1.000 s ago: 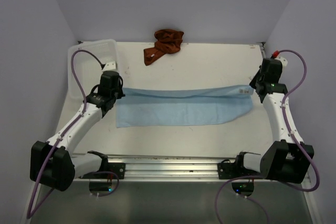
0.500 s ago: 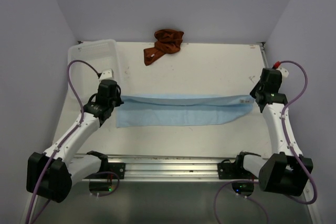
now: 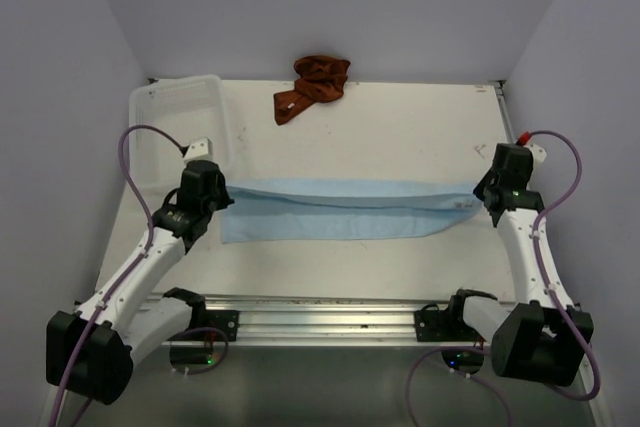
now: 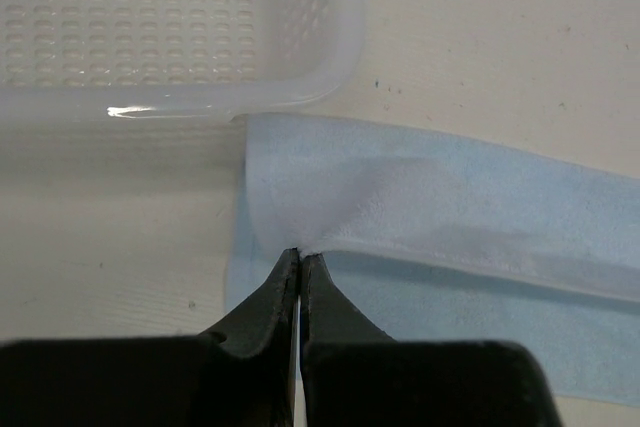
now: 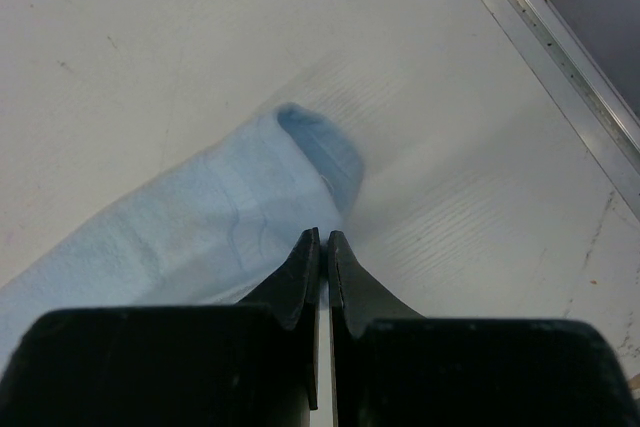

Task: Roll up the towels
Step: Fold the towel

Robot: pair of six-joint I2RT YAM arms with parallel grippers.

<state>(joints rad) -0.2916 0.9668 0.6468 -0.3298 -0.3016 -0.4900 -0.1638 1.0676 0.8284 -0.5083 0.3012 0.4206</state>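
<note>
While pinched at both ends, the blue towel (image 3: 345, 212) runs left to right

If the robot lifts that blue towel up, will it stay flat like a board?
Probably not. The blue towel bends over in a soft fold where the left claw pinches it, so it would likely droop. It looks thin, so probably light. Its fuzzy cloth seems unlikely to slip.

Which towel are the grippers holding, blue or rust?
The light-blue towel, laid out long: the left gripper pinches its left end, the right gripper its right end. The rust towel lies bunched at the far edge, untouched.
</note>
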